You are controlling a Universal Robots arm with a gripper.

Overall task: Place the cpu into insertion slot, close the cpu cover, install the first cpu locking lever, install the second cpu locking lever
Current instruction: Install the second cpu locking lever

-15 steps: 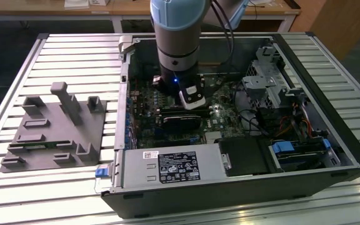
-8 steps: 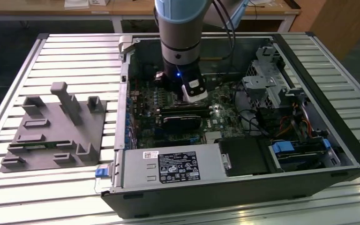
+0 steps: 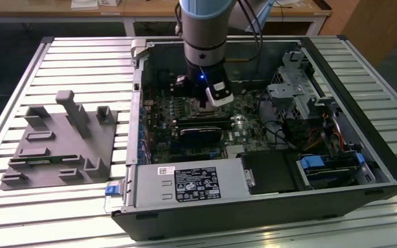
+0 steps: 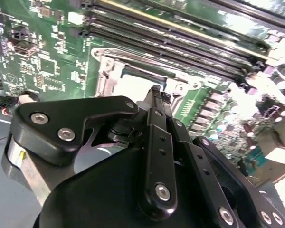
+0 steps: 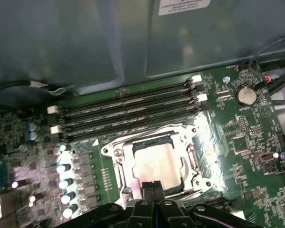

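Item: open computer case (image 3: 268,170), lying on a slatted table (image 3: 81,57); a grey moulded fixture (image 3: 60,147) sits at the left of the exterior view.

Arm: comes down from the top centre of the exterior view into the case, with the gripper (image 3: 216,101) low over the green circuit board (image 3: 247,126).

Gripper state: in the first wrist view the fingertips (image 5: 153,186) are pressed together, nothing pinched between them; the gripper (image 5: 153,187) sits at lower centre of that frame, at the near edge of the socket. In the second wrist view the closed tips (image 4: 156,90) meet at the frame's centre, just over the socket's rim.

Cpu (image 5: 156,164): pale silvery-tan face, lying flat inside the insertion slot (image 5: 115,153), centre of the first wrist view; it appears already seated.

Cpu cover (image 5: 192,156): silvery frame lying around the chip; it looks to be down, though I cannot tell whether it is fully latched.

Locking levers: not distinguishable with certainty.

Memory slots (image 5: 126,109): long black rows in the upper middle of the first wrist view, beside the socket.

Handling note (judgement): the work appears to be at the cover or lever stage. Closed tips suit pushing; press on metal only, at the frame's edge, keep off the chip's face and the nearby capacitors (image 5: 66,183), and apply force straight and gradually.
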